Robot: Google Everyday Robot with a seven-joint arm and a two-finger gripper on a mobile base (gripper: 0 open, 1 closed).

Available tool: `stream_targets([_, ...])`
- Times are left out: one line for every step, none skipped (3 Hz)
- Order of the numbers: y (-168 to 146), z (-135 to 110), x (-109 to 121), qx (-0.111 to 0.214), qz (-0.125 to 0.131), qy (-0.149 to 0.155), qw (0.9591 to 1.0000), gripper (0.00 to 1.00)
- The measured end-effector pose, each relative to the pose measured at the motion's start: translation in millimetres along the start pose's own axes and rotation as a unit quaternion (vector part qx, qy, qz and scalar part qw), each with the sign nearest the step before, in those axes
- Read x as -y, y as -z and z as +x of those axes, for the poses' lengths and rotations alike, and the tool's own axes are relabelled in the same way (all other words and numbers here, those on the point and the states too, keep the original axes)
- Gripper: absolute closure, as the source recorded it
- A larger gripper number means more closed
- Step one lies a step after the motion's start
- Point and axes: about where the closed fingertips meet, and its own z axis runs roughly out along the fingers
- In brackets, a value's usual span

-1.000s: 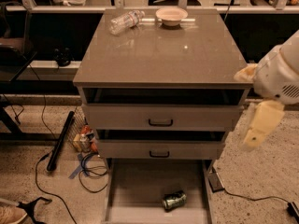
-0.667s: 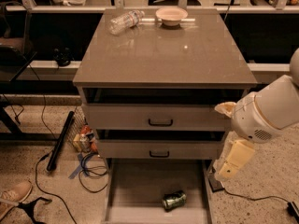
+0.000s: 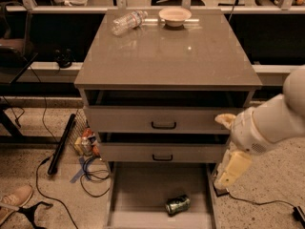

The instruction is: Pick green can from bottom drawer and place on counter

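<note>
The green can [image 3: 177, 204] lies on its side on the floor of the open bottom drawer [image 3: 143, 187], near the drawer's front, right of centre. The counter [image 3: 167, 56] is the glossy grey-beige top of the cabinet. My gripper [image 3: 232, 170] hangs from the white arm at the right. It points down beside the drawer's right edge, above and to the right of the can and apart from it. It holds nothing that I can see.
A clear plastic bottle [image 3: 128, 22] lies on its side and a pale bowl [image 3: 175, 16] stands at the counter's back edge. The two upper drawers [image 3: 163, 124] are slightly open. Cables [image 3: 90, 173], a black bar [image 3: 61, 144] and a shoe [image 3: 14, 200] lie on the floor at the left.
My arm has moved left and down, bringing the gripper from beside the upper drawers to the right edge of the bottom drawer. The can has not moved.
</note>
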Motion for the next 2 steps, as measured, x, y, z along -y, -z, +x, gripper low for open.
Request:
stream_targets([-99,56,22,0.049,-0.009,0.009,0.9987,0.00])
stream_targets([-173,92,26,0.080,-0.029,0.011,0.9963,0.00])
